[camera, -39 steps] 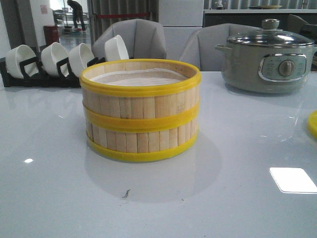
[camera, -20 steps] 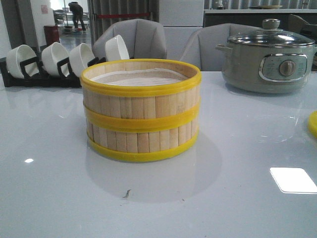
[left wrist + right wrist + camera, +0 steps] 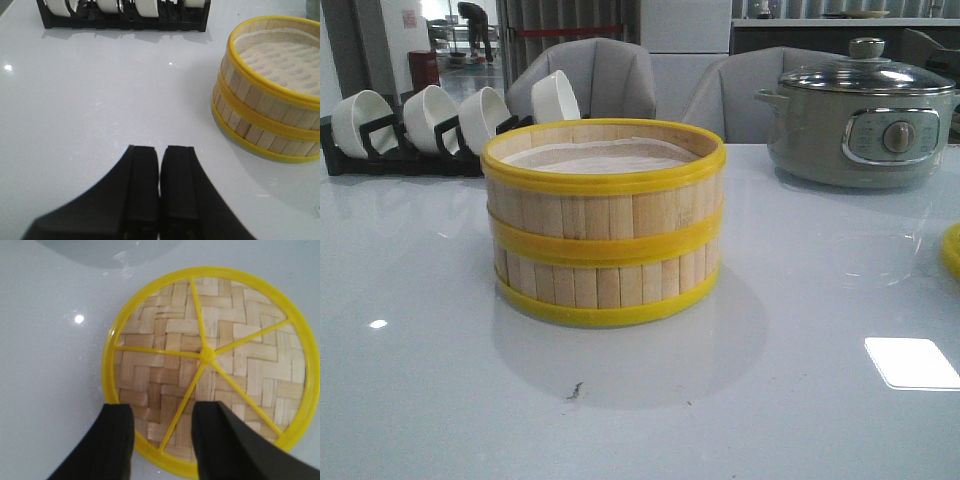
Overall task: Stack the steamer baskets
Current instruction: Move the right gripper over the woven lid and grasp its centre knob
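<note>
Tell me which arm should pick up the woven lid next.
Probably right: the right gripper hangs open directly over the woven lid. The left gripper is shut, beside the stacked steamer baskets.

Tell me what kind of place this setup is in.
Probably a dining or canteen-style room: two stacked steamer baskets sit on a glossy table, with a rack of white bowls, an electric pot and grey chairs behind.

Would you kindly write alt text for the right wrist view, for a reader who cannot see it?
A round woven bamboo lid with a yellow rim and yellow spokes lies on the glossy white table. The right gripper hangs over its near edge, its black fingers parted and empty.
</note>
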